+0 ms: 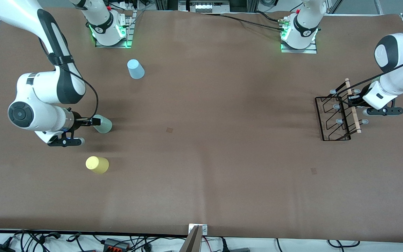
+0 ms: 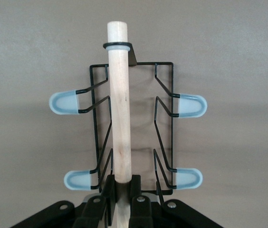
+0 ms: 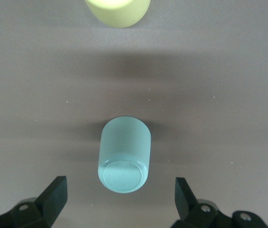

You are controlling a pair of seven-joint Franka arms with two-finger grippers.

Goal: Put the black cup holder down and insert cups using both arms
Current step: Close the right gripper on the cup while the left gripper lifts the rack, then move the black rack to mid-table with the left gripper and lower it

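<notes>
The black cup holder (image 1: pixel 354 117) is at the left arm's end of the table. My left gripper (image 1: pixel 353 99) is shut on its wooden rod handle (image 2: pixel 119 104), with the fingers (image 2: pixel 120 183) clamped around the middle of the rod. Pale-tipped pegs (image 2: pixel 63 103) stick out on both sides. The sage green cup (image 1: pixel 102 124) stands upside down at the right arm's end. My right gripper (image 1: pixel 94 121) is open high and short of it, and its fingers (image 3: pixel 119 197) do not straddle the cup (image 3: pixel 124 156) yet. The yellow cup (image 1: pixel 97 165) stands nearer the camera and shows in the right wrist view (image 3: pixel 118 12). The light blue cup (image 1: pixel 135 69) stands near the right arm's base.
The brown table cover (image 1: pixel 201 140) spreads between the cups and the holder. The arm bases (image 1: pixel 110 28) (image 1: pixel 299 33) stand along the table's robot edge. Cables lie along the camera-side edge (image 1: pixel 117 243).
</notes>
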